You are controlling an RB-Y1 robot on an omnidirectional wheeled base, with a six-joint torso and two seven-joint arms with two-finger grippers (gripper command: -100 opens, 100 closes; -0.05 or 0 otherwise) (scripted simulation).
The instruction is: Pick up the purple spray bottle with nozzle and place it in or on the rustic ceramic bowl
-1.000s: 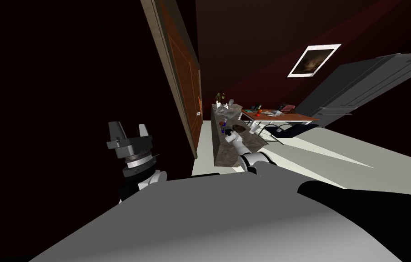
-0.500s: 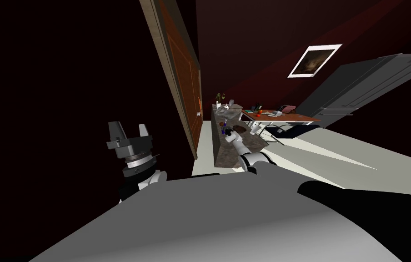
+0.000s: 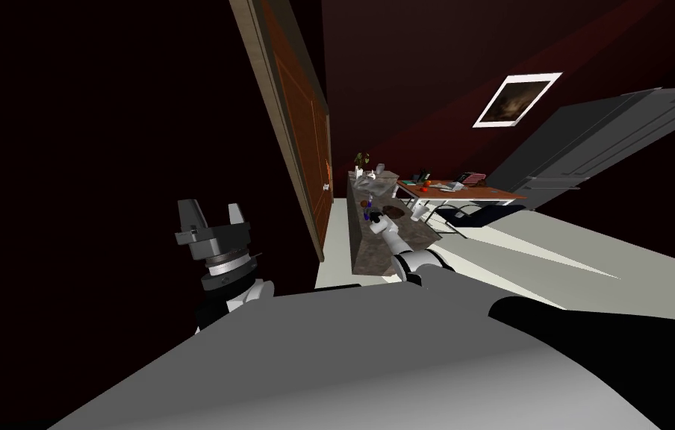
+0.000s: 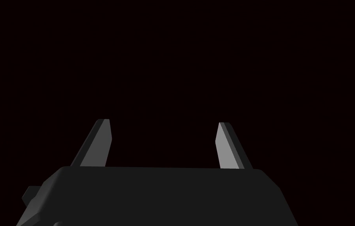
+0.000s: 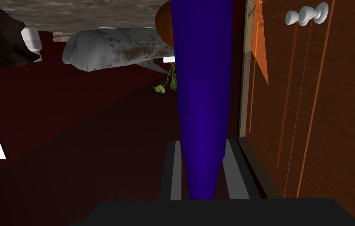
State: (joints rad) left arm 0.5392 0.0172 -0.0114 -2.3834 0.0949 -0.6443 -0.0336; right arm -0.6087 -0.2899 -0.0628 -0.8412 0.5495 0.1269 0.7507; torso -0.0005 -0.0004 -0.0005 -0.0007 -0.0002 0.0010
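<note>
The right claw (image 5: 203,146) clamps the purple bottle (image 5: 202,70) near the counter's (image 3: 364,250) left edge; the left claw (image 4: 164,143) hangs open, empty. The bottle's tapered body could slip free short of the bowl (image 3: 393,211).

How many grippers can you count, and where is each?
2. The left gripper, open, hangs raised on the robot's left; the right gripper is shut on the purple spray bottle at the grey counter ahead. None hidden.

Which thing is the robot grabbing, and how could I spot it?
Find the long speckled grey counter beside the orange-brown door. Partway along it, the right gripper is shut on the purple spray bottle. It is the one tall, deep blue-purple thing there, narrowing toward the gripper; what lies near it is brown, white or grey.
</note>
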